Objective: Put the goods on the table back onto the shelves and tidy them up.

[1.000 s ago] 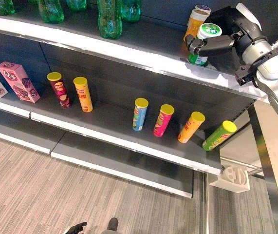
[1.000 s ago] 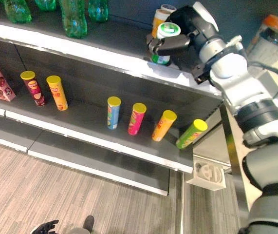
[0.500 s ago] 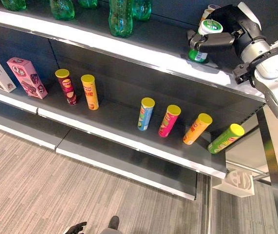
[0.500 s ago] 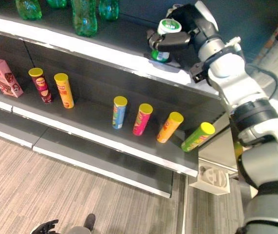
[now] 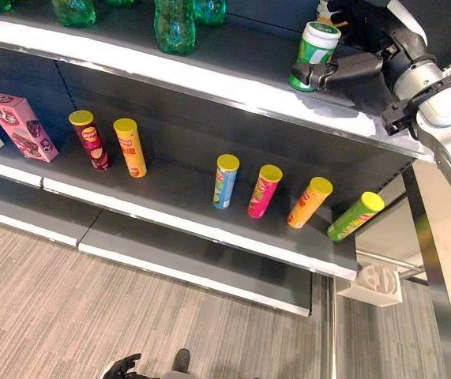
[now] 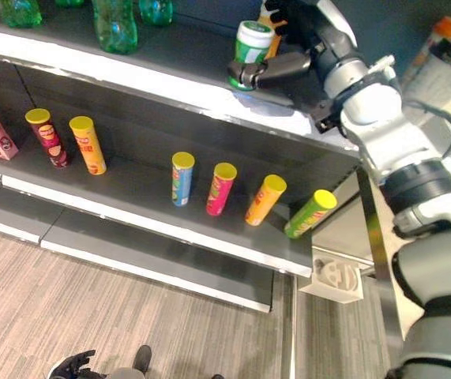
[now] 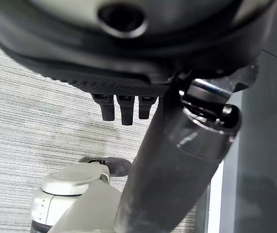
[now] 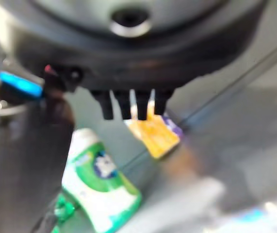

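A green-and-white can [image 5: 309,54] stands slightly tilted near the front edge of the top shelf [image 5: 209,79]. My right hand [image 5: 375,35] is behind and beside it, fingers straight and off its lid, with the thumb [image 5: 343,71] reaching along the can's base. In the right wrist view the can [image 8: 99,189] lies past the straight fingers [image 8: 128,104], ungripped. An orange can [image 8: 155,136] stands just behind it on the same shelf. My left hand [image 6: 71,365] hangs low over the floor, relaxed and holding nothing.
Green bottles [image 5: 174,28] stand further left on the top shelf. Several chip tubes [image 5: 225,180] stand or lean on the middle shelf, with a pink box [image 5: 24,126] at its left. A table edge with containers [image 6: 446,55] lies on the right.
My right hand's fingers have come off the can's lid and drawn back. The can now stands free near the shelf's front edge. The camera has shifted a little.
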